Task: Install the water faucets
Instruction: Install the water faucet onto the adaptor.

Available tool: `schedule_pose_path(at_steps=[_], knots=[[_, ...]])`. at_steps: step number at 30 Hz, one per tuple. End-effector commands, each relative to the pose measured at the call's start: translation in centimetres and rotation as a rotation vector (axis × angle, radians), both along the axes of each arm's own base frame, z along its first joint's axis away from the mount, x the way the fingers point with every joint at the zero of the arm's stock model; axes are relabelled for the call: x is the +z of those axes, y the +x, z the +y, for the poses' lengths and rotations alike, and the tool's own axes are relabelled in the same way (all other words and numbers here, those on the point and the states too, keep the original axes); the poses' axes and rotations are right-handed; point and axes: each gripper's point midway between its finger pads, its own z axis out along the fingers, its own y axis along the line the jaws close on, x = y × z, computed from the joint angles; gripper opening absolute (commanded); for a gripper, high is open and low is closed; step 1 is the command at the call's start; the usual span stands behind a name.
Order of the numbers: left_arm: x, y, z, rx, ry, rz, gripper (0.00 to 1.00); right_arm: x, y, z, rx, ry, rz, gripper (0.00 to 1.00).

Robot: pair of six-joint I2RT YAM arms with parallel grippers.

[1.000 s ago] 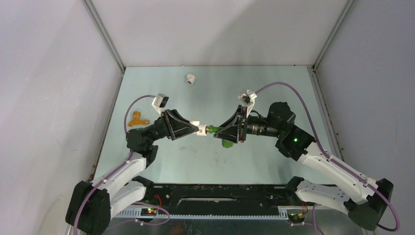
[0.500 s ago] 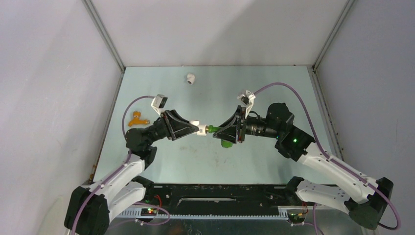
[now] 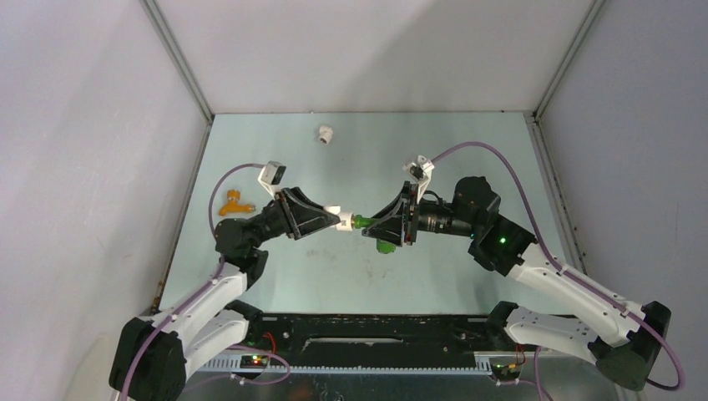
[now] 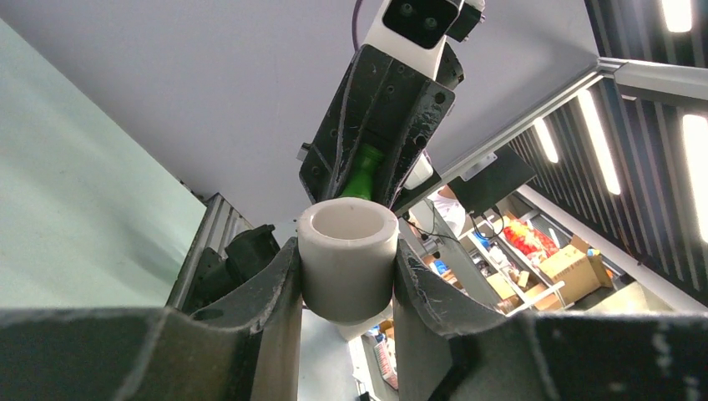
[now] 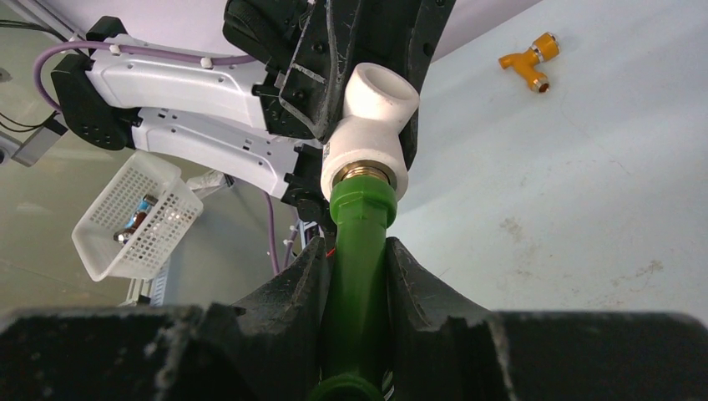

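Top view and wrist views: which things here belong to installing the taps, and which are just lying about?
Belong to the job:
- green tap, its end at the mouth of the white elbow
- orange tap, lying loose
- second white elbow, likely its partner

Just lying about:
- basket, off to the side
- cardboard boxes in the background

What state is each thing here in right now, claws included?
green faucet: gripped, end meeting the mouth of the held elbow fitting.
held elbow fitting: clamped, up off the table.
orange faucet: lying loose on table.
spare elbow fitting: lying loose near the back wall.
left gripper: shut on held elbow fitting.
right gripper: shut on green faucet.
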Motion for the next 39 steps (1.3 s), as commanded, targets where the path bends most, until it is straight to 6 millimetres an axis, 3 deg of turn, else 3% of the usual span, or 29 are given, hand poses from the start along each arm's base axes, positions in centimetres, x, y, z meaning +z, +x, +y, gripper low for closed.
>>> schedule_pose_path(at_steps=[1,10,22,39], knots=[[1.0,-1.2,-0.8,-0.037,0.004,-0.082,0.00,2.0,-1.6,1.5,0.105,0.059,0.004,0.00],[0.1,-2.2,-1.1,-0.025,0.059,-0.204,0.00,2.2,-0.9,1.8,0.112,0.082,0.117,0.00],[1.4,-3.9,-1.1,-0.022,0.036,-0.400,0.00,4.2,-2.8,1.6,0.251,0.151,0.158,0.00],[1.0,-4.6,-2.0,0.033,0.161,-0.612,0.00,3.9,-2.0,1.7,0.210,0.144,0.253,0.00]])
